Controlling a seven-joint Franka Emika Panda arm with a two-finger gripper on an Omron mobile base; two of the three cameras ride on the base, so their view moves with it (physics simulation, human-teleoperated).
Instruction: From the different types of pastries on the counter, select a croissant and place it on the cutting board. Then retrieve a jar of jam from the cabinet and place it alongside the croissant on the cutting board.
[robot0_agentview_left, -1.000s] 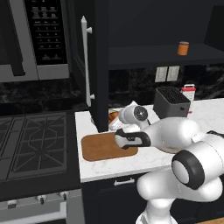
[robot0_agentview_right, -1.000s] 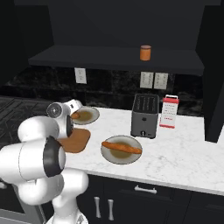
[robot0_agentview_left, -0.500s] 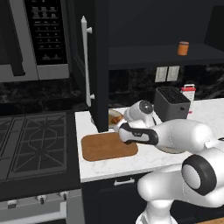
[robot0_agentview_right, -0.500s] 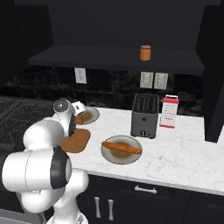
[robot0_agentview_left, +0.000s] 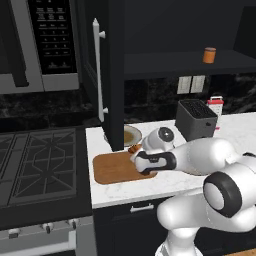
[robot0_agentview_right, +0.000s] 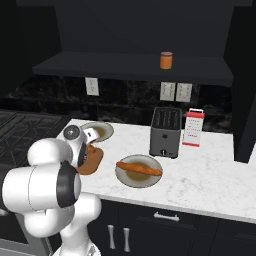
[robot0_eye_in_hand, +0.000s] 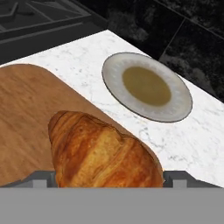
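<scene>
The white marbled stone counter (robot0_agentview_right: 210, 175) carries a brown wooden cutting board (robot0_agentview_left: 112, 167), two round grey plates (robot0_agentview_right: 136, 175) and a dark toaster (robot0_agentview_right: 166, 132). A red-topped white container (robot0_agentview_right: 193, 128) stands beside the toaster.

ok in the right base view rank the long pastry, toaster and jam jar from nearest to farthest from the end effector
1. Long pastry, on the plate just right of the end effector.
2. Toaster, farther right, by the wall.
3. Jam jar, up on the shelf.

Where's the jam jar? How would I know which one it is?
Look up at the dark shelf on the wall above the white marbled counter. The small orange-brown cylindrical jar with a darker lid stands there alone, above the black toaster. Unlike the white container with a red top, it sits high up, not on the counter.
</scene>
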